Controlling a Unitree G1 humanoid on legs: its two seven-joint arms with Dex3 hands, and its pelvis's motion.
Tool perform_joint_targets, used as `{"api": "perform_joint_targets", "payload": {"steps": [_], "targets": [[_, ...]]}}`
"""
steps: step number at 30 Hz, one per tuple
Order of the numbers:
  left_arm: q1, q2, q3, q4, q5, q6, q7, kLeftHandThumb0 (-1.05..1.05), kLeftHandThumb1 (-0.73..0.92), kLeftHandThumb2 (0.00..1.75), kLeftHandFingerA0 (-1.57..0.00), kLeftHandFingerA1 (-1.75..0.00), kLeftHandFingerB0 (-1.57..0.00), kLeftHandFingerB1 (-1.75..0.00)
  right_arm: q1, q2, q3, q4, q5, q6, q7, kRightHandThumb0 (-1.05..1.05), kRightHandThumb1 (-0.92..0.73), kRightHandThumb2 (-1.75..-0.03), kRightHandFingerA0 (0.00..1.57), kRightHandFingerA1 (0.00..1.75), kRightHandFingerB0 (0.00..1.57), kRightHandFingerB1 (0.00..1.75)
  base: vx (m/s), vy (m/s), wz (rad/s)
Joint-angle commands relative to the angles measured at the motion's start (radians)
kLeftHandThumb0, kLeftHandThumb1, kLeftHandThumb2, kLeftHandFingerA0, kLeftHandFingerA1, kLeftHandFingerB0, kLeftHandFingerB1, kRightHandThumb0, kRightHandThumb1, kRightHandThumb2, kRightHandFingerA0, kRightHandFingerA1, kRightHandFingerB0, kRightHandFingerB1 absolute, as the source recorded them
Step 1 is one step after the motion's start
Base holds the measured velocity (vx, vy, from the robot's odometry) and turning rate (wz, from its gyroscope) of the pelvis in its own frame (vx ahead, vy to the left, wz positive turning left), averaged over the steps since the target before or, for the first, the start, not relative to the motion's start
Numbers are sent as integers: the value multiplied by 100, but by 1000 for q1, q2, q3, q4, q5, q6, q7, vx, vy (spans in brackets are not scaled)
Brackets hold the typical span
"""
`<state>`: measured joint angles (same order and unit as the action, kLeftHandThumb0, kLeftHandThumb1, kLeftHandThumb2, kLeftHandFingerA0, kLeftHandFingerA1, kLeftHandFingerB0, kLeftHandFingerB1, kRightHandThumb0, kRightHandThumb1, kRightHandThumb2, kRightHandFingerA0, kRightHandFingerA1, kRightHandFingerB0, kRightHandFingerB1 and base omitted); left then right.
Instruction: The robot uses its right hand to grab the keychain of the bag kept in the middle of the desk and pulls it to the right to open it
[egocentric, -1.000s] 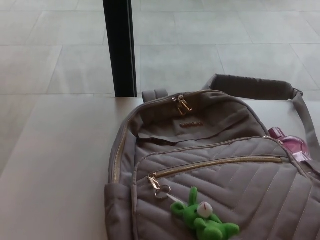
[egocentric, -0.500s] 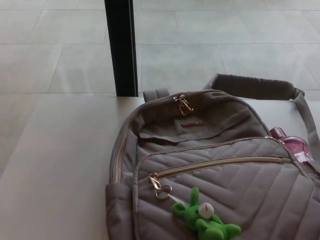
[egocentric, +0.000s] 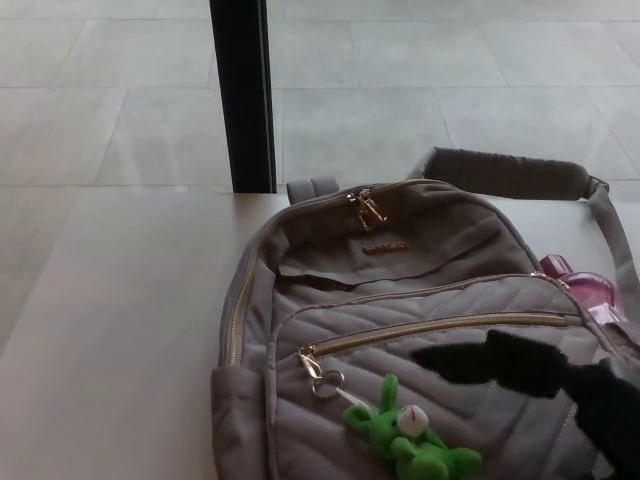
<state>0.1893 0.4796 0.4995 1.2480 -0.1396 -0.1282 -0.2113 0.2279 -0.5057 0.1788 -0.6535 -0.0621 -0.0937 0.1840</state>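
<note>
A grey quilted bag (egocentric: 420, 320) lies flat on the pale counter (egocentric: 120, 340), its top handle toward the far edge and a padded strap (egocentric: 500, 172) trailing off behind it to the right. The front pocket's gold zipper (egocentric: 440, 328) runs across the chevron stitching and is closed, with its pull at the left end. From that pull hangs the keychain: a metal ring (egocentric: 326, 383) and a small green plush toy (egocentric: 412, 440) resting on the bag's front panel (near the bottom edge of the view). The right hand (egocentric: 510, 365) reaches in from the lower right, hovering over the pocket just right of the toy, not touching it; it holds nothing, and a dark finger (egocentric: 450, 362) points left. A pink object (egocentric: 585, 290) sits at the bag's right side. A black post (egocentric: 243, 95) stands behind the counter.
</note>
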Motion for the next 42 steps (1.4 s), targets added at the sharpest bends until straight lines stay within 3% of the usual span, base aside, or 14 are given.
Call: {"api": "perform_joint_targets", "payload": {"steps": [1, 2, 4, 5, 25, 26, 27, 28, 33, 34, 37, 38, 40, 42], "targets": [[-2, 35, -3, 5, -14, -43, -15, -53, 58, 58, -61, -52, -60, -40, 17, -23, 50, -19, -141, 37, 56, -73, -55, -58, 55, 65, 51, 42, 0, 0, 0], [-5, 35, 0, 5, -19, -39, -17, -52, 56, 57, -61, -55, -60, -41, 19, -21, 53, -26, -150, 41, 56, -74, -42, -87, 52, 66, 48, 53, 0, 0, 0], [-9, 33, 7, 5, -27, -33, -19, -52, 56, 57, -61, -55, -60, -41, 20, -16, 59, -37, -163, 50, 60, -74, -42, -87, 52, 66, 48, 53, 0, 0, 0], [-9, 34, 8, 7, -29, -33, -19, -53, 56, 58, -60, -55, -61, -41, 16, -14, 62, -35, -181, 38, 57, -74, -56, -57, 57, 61, 53, 42, 0, 0, 0], [3, 33, -13, 12, -22, -58, -30, -51, 60, 58, -63, -57, -60, -42, -4, 63, 115, -48, -365, 9, 41, -68, -55, -57, 64, 69, 54, 45, 0, 0, 0], [4, 35, -22, 13, -11, -63, -25, -52, 60, 59, -62, -55, -60, -41, -7, 69, 116, -48, -364, 12, 41, -69, -42, -87, 61, 72, 47, 54, 0, 0, 0], [5, 35, -24, 11, -11, -65, -25, -52, 60, 58, -62, -55, -61, -42, -9, 75, 116, -52, -370, 18, 44, -68, -42, -87, 61, 73, 46, 54, 0, 0, 0], [6, 34, -30, 11, -6, -68, -14, -52, 60, 58, -64, -55, -63, -42, -8, 84, 116, -54, -364, 20, 43, -68, -54, -57, 64, 71, 54, 44, 0, 0, 0], [3, 30, -23, 20, -20, -58, -25, -52, 59, 58, -64, -60, -63, -42, -4, 113, 112, -62, -364, 32, 44, -68, -53, -57, 61, 64, 55, 43, 0, 0, 0], [4, 27, -20, 21, -25, -62, -35, -50, 60, 58, -62, -59, -63, -43, 4, 120, 109, -56, -364, 24, 36, -69, -41, -86, 60, 70, 45, 52, 0, 0, 0], [6, 23, -18, 22, -26, -64, -37, -50, 60, 58, -62, -59, -63, -43, 7, 125, 106, -58, -368, 23, 42, -69, -41, -86, 60, 70, 45, 52, 0, 0, 0], [11, 23, -19, 18, -25, -69, -38, -53, 59, 58, -63, -60, -64, -43, 19, 134, 104, -64, -361, 41, 44, -68, -52, -57, 61, 64, 44, 40, 0, 0, 0], [17, 25, -33, 18, -11, -74, -35, -54, 61, 59, -61, -57, -61, -42, 32, 145, 81, -63, -360, 58, 38, -69, -52, -56, 63, 62, 32, 37, 0, 0, 0], [22, 25, -36, 12, -12, -82, -41, -53, 61, 58, -60, -56, -60, -42, 37, 149, 67, -69, -357, 70, 48, -68, -52, -56, 63, 62, 30, 36, 0, 0, 0]]}}
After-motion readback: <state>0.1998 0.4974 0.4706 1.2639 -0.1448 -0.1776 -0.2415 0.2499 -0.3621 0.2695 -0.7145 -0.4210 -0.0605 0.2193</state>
